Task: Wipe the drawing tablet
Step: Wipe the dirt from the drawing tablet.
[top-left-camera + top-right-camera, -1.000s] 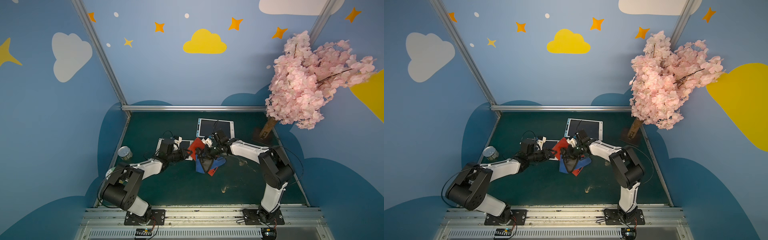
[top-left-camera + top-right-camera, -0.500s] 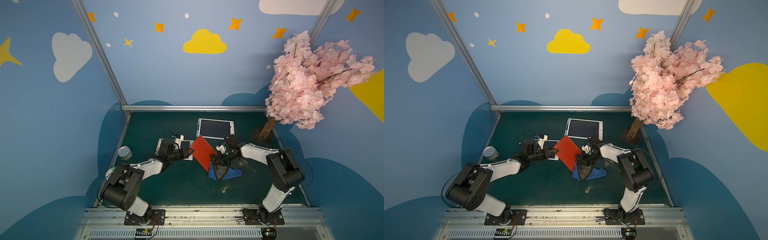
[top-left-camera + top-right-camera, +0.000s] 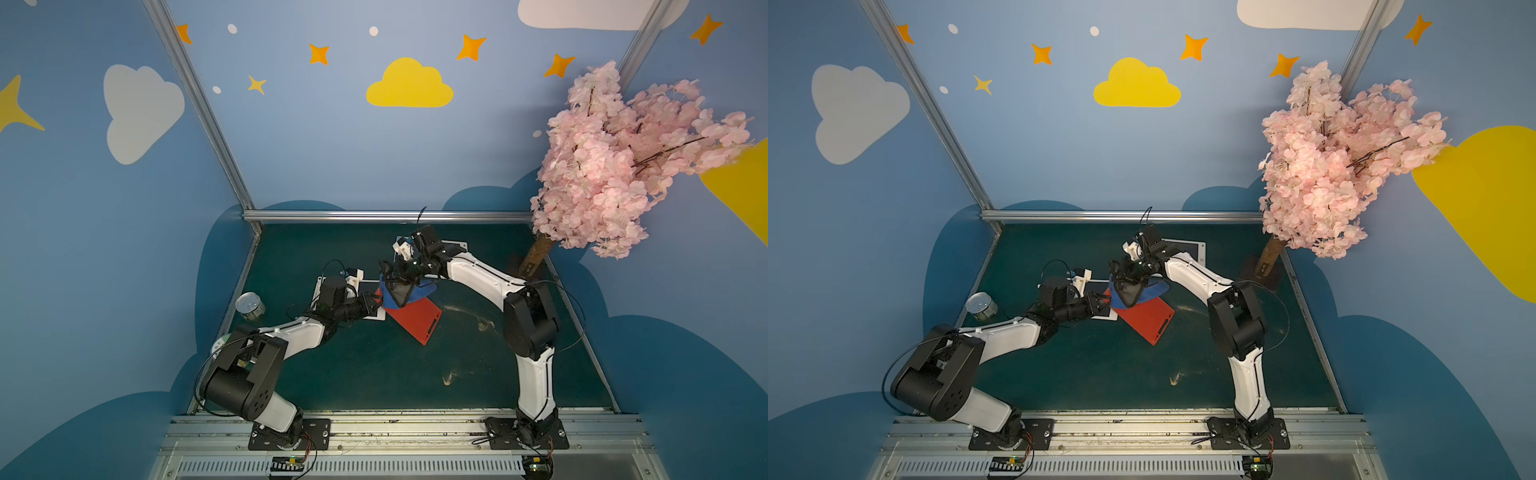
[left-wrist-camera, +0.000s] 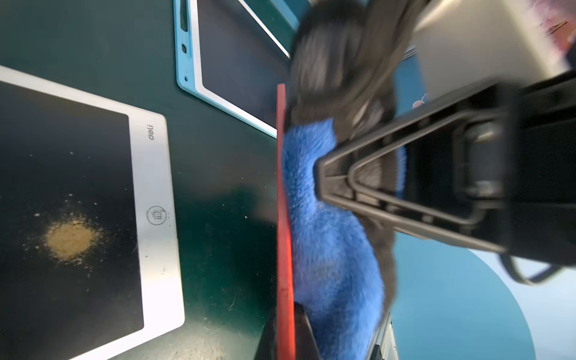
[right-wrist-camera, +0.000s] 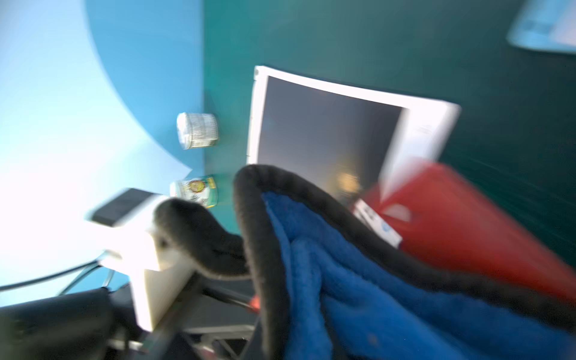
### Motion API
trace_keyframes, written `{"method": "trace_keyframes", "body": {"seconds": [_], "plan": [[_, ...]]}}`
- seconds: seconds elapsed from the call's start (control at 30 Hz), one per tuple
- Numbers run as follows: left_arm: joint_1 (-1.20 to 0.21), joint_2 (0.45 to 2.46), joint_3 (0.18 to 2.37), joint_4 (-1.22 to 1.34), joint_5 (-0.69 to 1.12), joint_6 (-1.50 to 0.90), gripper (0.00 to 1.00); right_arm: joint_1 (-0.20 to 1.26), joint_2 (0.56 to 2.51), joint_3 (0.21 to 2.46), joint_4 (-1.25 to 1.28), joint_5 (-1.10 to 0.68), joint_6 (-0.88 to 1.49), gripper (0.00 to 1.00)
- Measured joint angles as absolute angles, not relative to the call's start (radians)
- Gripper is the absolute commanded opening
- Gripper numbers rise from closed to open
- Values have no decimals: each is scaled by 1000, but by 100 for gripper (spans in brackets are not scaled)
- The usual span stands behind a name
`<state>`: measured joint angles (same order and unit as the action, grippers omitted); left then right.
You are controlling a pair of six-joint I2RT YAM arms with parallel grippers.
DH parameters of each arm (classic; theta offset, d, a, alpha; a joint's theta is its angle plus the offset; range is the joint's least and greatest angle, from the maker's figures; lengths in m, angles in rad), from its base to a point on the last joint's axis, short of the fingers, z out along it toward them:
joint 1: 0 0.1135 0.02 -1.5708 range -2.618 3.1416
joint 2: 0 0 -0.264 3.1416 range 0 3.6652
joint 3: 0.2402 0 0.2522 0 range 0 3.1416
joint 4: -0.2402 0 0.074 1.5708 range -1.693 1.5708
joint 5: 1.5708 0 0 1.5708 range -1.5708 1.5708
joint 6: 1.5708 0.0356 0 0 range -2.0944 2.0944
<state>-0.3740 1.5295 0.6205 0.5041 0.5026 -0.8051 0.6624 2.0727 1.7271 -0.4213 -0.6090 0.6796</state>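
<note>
Left wrist view is showing a wiping stroke in hand, I judge — the left gripper (image 4: 285,335) is clamping the red drawing tablet (image 4: 284,202) by its edge above the desk (image 4: 218,156), while the right gripper (image 3: 397,277), pinching the blue cloth (image 4: 330,249), is pressing it onto the tablet's face close by. Next: dragging the cloth along that face.

Workspace in a top view. The left gripper (image 3: 1101,300) is closed on a corner of the red tablet (image 3: 1148,319), set slantwise over the green mat (image 3: 1100,374). The right gripper (image 3: 1128,277) clasps a dark-edged blue cloth (image 3: 1152,292) that drapes onto the tablet's far end. A tin can (image 3: 980,306) stands near the left wall, and a pink blossom tree (image 3: 1337,166) at the right.
</note>
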Motion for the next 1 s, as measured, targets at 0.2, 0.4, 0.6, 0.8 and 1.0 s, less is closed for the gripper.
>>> {"method": "trace_keyframes", "body": {"seconds": [0.2, 0.4, 0.6, 0.8, 1.0], "plan": [[-383, 1530, 620, 505, 535, -804, 3, 718, 2071, 1694, -353, -654, 720, 0], [-385, 1530, 620, 481, 550, -804, 3, 717, 2069, 1649, -309, -679, 735, 0], [-398, 1530, 620, 469, 562, -804, 3, 655, 2043, 1568, -284, -673, 704, 0], [-413, 1530, 620, 434, 599, -805, 3, 498, 2032, 1464, -253, -611, 658, 0], [-405, 1528, 620, 460, 603, -799, 3, 397, 2028, 1357, -324, -525, 610, 0]]}}
